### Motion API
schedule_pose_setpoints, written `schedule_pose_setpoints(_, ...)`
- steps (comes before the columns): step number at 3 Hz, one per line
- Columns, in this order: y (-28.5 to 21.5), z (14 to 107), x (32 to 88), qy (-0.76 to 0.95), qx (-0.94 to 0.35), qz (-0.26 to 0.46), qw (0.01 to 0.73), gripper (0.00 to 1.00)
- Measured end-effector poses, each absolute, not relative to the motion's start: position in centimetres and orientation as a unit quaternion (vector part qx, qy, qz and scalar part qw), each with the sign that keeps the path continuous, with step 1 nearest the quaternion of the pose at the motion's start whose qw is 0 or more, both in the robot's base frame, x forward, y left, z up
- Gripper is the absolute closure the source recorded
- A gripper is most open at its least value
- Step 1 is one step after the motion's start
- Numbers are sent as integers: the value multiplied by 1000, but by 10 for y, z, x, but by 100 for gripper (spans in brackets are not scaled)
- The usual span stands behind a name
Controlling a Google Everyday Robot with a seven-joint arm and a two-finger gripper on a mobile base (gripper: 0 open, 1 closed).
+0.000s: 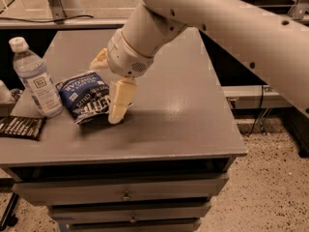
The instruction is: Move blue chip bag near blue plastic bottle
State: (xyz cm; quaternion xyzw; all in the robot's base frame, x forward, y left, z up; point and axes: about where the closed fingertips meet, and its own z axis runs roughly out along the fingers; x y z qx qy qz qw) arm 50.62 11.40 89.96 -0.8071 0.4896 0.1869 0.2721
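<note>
At the far left edge of the grey table top (183, 115), a flat dark wrapper (19, 127) with white lettering lies flat. Just right of it, the blue plastic bottle (34, 79) stands upright, white cap on. The blue chip bag (82, 96) lies flat on the table just beside the bottle, lettering facing up. The gripper (104, 92) is positioned over the bag's right edge, fingers spread apart: one finger (120, 99) points down at the bag's right side, the other (99, 61) sits above its upper edge. The bag is not clamped.
</note>
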Motion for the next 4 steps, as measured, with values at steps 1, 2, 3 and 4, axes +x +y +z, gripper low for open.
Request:
schedule_pose_setpoints(1,92,912,524,515,-789,187,279,0)
schedule_pose_setpoints(2,39,930,567,566,-752,188,280,0)
schedule_pose_setpoints(3,-28,950,604,617,-714,177,279,0)
schedule_pose_setpoints(4,-56,982,620,627,-700,147,308,0)
